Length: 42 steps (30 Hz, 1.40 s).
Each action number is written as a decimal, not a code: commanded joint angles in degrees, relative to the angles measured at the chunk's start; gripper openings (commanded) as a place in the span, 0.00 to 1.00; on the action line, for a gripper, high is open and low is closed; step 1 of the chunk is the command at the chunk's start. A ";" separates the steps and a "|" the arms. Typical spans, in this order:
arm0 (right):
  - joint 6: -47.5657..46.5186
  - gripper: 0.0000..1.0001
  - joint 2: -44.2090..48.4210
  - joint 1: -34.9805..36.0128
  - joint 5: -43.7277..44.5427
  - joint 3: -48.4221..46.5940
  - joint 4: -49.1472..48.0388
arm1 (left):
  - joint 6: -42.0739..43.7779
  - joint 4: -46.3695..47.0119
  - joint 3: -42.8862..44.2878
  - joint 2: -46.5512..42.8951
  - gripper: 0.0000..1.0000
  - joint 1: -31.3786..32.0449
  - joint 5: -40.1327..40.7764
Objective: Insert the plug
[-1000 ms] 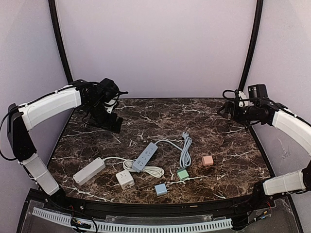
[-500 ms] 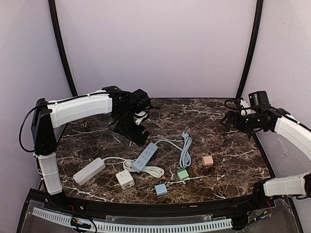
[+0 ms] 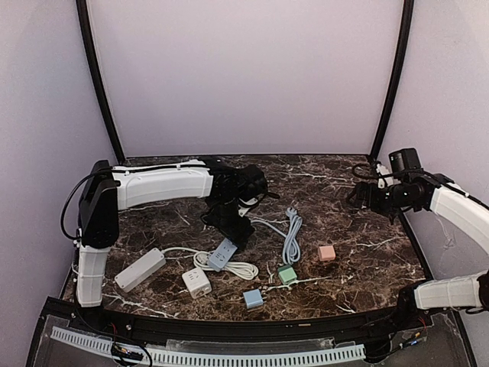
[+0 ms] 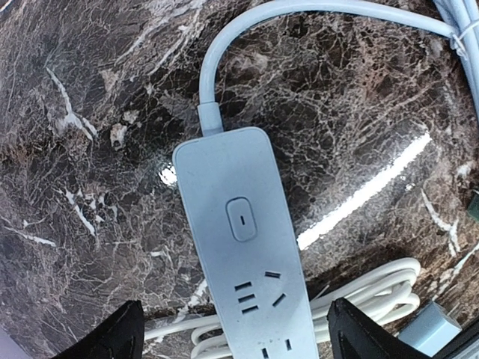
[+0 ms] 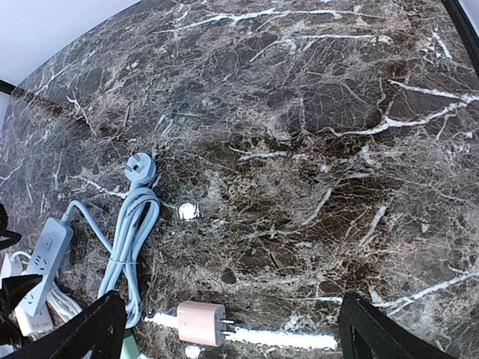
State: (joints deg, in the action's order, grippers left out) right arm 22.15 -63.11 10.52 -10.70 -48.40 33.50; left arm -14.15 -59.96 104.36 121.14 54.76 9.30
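A light blue power strip (image 3: pixel 220 254) lies mid-table, its sockets and switch facing up in the left wrist view (image 4: pixel 243 254). My left gripper (image 3: pixel 234 228) hovers just above its cord end, open, its fingers to either side of the strip (image 4: pixel 236 340). A pink plug (image 3: pixel 326 253) lies on its side to the right, prongs pointing right (image 5: pixel 200 323). My right gripper (image 3: pixel 361 196) is open and empty, high above the table's right side (image 5: pixel 232 333), up and right of the pink plug.
The strip's blue bundled cord (image 3: pixel 291 238) ends in a plug (image 5: pixel 140 170). A green plug (image 3: pixel 286 274), a blue plug (image 3: pixel 253 298), a white cube adapter (image 3: pixel 196 282), a white power strip (image 3: pixel 140 269) and its coiled white cord (image 3: pixel 237 269) lie near the front.
My left arm has swung from the back left to the middle and now hangs over the blue power strip. My right gripper has shifted slightly down and right.
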 commanded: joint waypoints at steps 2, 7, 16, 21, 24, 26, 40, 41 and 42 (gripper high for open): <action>0.39 0.99 -0.25 0.50 -0.12 1.34 0.20 | 0.32 -2.32 1.10 1.55 0.83 2.16 6.68; 0.87 0.99 -0.91 0.46 0.68 1.86 0.54 | 0.43 -2.78 0.86 3.42 0.80 3.31 8.42; 1.18 0.99 -2.11 0.46 1.36 1.69 1.10 | -2.00 -2.51 0.38 4.78 0.54 3.87 12.15; 0.83 0.99 -3.33 0.46 1.88 1.10 1.51 | -0.26 -0.85 1.62 4.80 0.24 4.44 13.62; 0.70 0.99 -3.89 0.46 2.87 0.71 1.94 | 1.28 -0.02 4.42 4.87 0.22 4.49 13.88; 0.89 0.99 -4.48 0.46 3.93 0.38 2.46 | 2.67 0.58 6.81 5.30 0.22 4.49 12.86; 0.36 0.99 0.57 0.58 -0.88 4.82 -0.77 | 12.20 15.59 12.50 12.11 0.22 1.56 -3.17; 0.24 0.99 0.80 0.82 -1.11 5.03 -0.82 | 13.00 16.51 12.34 12.50 0.23 1.29 -3.64; -0.05 0.99 0.87 1.02 -1.17 5.13 -0.81 | 13.36 17.83 12.27 12.74 0.23 1.17 -3.34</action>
State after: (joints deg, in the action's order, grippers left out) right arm 22.76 -63.55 10.72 -9.76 -44.71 34.59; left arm -4.43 -49.54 117.21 133.62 56.97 11.35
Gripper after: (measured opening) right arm 0.986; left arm 0.430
